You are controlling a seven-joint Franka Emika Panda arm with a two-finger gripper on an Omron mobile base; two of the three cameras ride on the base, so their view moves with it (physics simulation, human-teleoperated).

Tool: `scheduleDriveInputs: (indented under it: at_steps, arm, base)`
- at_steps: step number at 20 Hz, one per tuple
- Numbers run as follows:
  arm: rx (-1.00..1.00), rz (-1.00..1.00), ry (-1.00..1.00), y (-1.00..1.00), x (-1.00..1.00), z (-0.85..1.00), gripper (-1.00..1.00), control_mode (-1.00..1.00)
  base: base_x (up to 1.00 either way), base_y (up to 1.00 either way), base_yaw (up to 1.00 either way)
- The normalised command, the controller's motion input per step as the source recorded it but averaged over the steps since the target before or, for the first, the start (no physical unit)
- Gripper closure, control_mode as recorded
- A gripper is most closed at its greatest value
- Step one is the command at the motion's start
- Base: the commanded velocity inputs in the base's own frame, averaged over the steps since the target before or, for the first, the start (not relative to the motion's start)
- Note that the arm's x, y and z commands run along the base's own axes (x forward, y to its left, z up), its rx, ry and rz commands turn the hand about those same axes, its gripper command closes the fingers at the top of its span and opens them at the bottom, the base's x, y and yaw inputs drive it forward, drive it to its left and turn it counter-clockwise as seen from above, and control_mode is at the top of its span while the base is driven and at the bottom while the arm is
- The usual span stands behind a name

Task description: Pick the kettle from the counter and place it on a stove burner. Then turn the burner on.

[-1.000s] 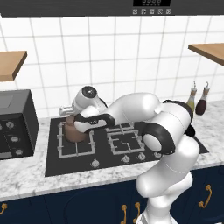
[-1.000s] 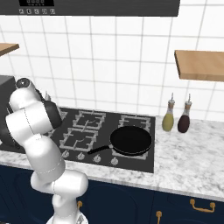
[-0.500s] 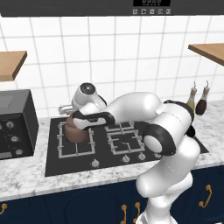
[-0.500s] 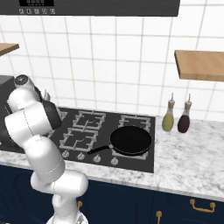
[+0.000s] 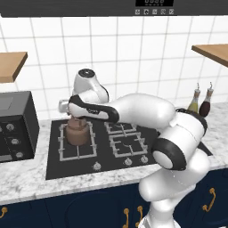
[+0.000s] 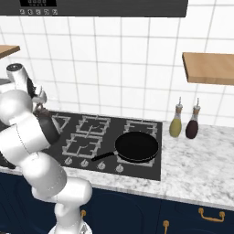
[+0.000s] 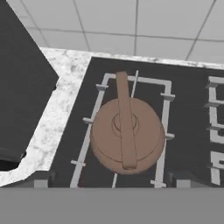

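The kettle (image 7: 127,134) sits on the left stove burner (image 7: 103,87) grate; the hand (image 5: 75,119) hovers above, fingers spread wide, gripping nothing.

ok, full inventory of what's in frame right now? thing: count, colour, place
kettle: 1, copper-brown, sitting on the left burner grate
stove burner: 1, light grey grate, left end of the cooktop, under the kettle
cooktop: 1, black, set into the counter, knobs along its front edge
frying pan: 1, black, on the right front burner, handle pointing left
bottles: 2, one olive-yellow, one dark red, on the counter right of the cooktop
counter: 1, white-grey marble, over navy cabinets with gold handles
wooden shelves: 2, tan, on the tiled wall left and right
black appliance: 1, with dials, left of the cooktop
gripper: 1, open, directly above the kettle
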Motion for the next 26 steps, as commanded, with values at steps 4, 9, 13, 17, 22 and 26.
scheduleDriveInputs:
  at_steps: [4,9,13,17,22,26]
  arm:
    - [0.0,-0.03,0.36,-0.23,-0.87,-0.12,-1.0,-1.0]
    - [-0.01,-0.1,0.28,-0.24,-0.78,-0.36,-1.0,-1.0]
    - [-0.09,-0.05,0.36,-0.26,-0.22,-0.35,-1.0,-1.0]
    - [-0.17,-0.07,0.45,-0.08,0.0,-0.23,-1.0,-1.0]
    - [-0.25,-0.11,0.51,0.0,0.04,-0.22,-1.0,-1.0]
    - [-0.03,-0.02,0.01,-0.14,-0.14,-0.48,-1.0,-1.0]
  base:
    - [0.0,0.0,0.0]
    - [0.0,0.0,0.0]
    - [0.0,0.0,0.0]
    - [0.0,0.0,0.0]
    - [0.0,0.0,0.0]
    - [0.0,0.0,0.0]
